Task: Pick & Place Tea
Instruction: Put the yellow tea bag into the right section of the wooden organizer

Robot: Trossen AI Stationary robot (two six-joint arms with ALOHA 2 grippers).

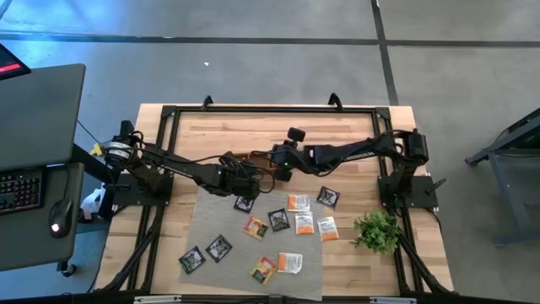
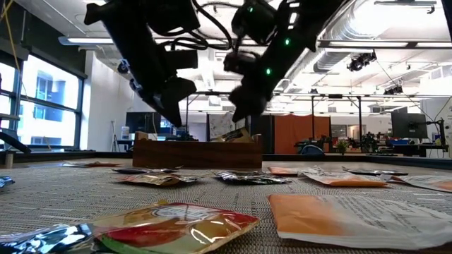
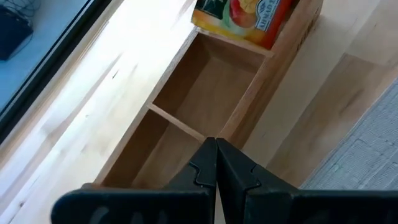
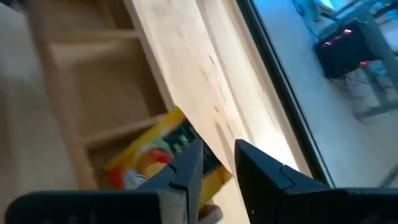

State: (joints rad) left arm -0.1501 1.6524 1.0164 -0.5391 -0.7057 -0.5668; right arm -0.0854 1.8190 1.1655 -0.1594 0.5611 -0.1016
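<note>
Two arms meet above a wooden box near the surface's far edge. Right claw hangs over the box, fingers parted, above a yellow sachet in one compartment. Left claw is closed, empty. Other tea sachets lie scattered on the grey mat toward the near edge.

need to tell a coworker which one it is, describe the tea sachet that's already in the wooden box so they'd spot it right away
Start at the long wooden box with compartments, lying on the table's bare wood just beyond the grey woven mat. Look in the end compartment, under the right gripper, whose fingers stand apart. The yellow-orange sachet with fruit print stands tilted there; most other sachets lie flat on the mat.
</note>
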